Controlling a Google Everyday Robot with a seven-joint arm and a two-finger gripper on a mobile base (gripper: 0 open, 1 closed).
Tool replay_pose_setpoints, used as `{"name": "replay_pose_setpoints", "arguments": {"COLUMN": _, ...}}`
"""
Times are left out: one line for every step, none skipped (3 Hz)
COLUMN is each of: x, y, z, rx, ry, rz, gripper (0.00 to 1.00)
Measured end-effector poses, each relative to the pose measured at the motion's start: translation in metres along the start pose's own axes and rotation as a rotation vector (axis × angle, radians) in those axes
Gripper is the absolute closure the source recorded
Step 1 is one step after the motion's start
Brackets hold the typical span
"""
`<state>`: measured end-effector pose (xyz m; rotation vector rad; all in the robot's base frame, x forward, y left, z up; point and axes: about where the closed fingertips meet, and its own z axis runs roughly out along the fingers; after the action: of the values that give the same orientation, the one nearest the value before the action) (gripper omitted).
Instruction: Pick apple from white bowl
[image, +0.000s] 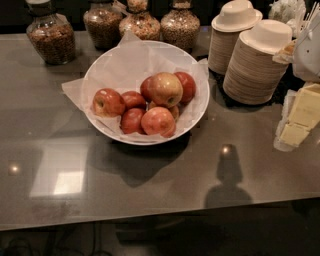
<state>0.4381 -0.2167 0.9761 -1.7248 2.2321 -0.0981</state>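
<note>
The pincer shows in the camera view, and it is spread wide.

A glossy grey surface (150, 185) fills most of the view, with its near edge running along the bottom. The white bowl (192, 127) stands about midway between the left and right edges, nearer the far edge than the near one. It is lined with crinkled white paper (125, 62) that spills over the rim on the left and at the back.

Seven or so apples lie heaped in the near half of the bowl. The apple (107, 102) is the leftmost of them, red with a pale patch around its stem dimple. It rests against the paper at the bowl's left side and touches a darker red apple (133, 99) on its right. A bigger yellow-green blushed apple (166, 89) sits on top of the pile, and a pinkish-red apple (158, 121) lies at the front, close to the near rim.

Four glass jars of brownish dry food stand along the far edge. One jar (50, 37) is toward the far left corner and three jars (141, 22) are close together just behind the bowl. Two stacks of tan paper bowls (252, 67) stand toward the far right corner. The pale yellow pincer hangs over the surface at the right edge.
</note>
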Motion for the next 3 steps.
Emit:
{"name": "replay_pose_setpoints", "arguments": {"x": -0.001, "y": -0.001, "z": -0.001, "rx": 0.004, "ry": -0.004, "rz": -0.002, "gripper": 0.00}}
{"name": "replay_pose_setpoints", "arguments": {"x": -0.023, "y": -0.005, "z": 0.002, "rx": 0.009, "ry": -0.068, "rz": -0.051, "gripper": 0.00}}
{"name": "replay_pose_setpoints", "arguments": {"x": -0.049, "y": -0.011, "z": 0.005, "rx": 0.007, "ry": -0.151, "rz": -0.123, "gripper": 0.00}}
